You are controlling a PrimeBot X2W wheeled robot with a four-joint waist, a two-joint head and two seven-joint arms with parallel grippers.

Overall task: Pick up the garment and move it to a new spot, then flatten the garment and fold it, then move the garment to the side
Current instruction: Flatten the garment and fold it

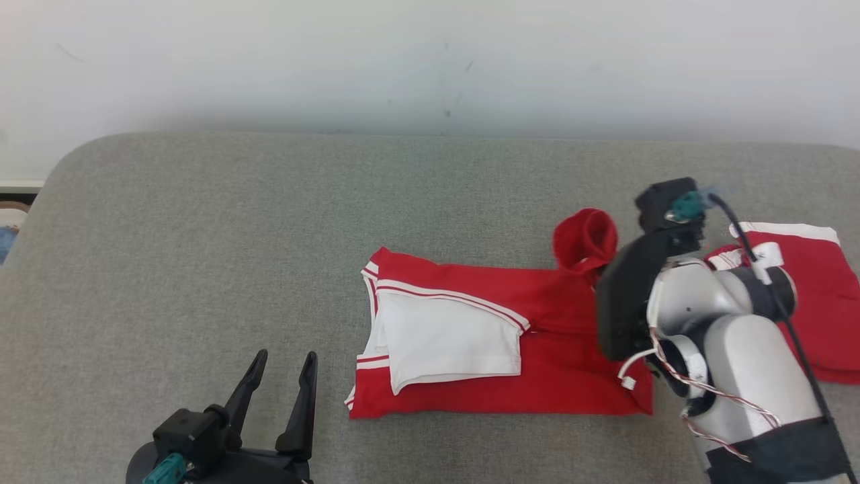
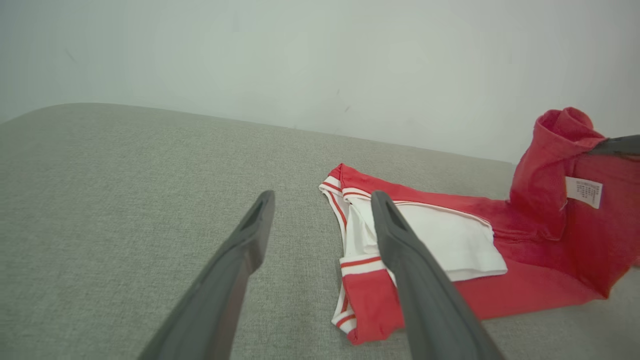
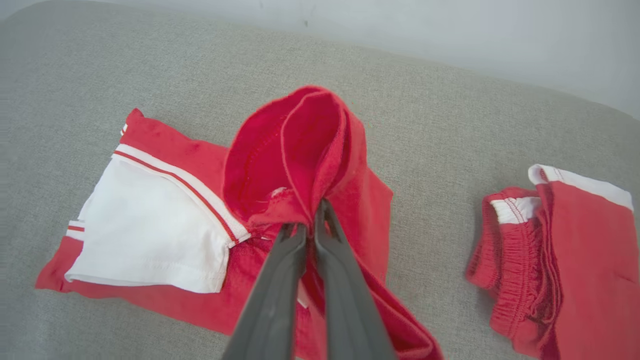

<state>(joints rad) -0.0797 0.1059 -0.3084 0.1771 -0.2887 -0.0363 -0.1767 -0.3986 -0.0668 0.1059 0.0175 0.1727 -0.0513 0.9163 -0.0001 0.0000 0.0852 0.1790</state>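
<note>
Now: left gripper (image 1: 285, 354) idle near front edge of grey padded surface (image 1: 201, 222), fingers spread, empty. At centre, garment (image 1: 571, 363) flat, partly folded. Right gripper (image 3: 307, 220) pinched shut on its raised right end, probably mid-fold; move aside not yet done. Other red cloth (image 1: 830, 302) by right edge.

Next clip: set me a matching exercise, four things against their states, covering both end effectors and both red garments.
1 left end effector
2 right end effector
3 red shirt with white sleeve
4 red elastic-waisted garment with white band

a lies at far right
b open, holding nothing
c one end lifted
d shut on the shirt

Pairs: 1-b; 2-d; 3-c; 4-a
</note>
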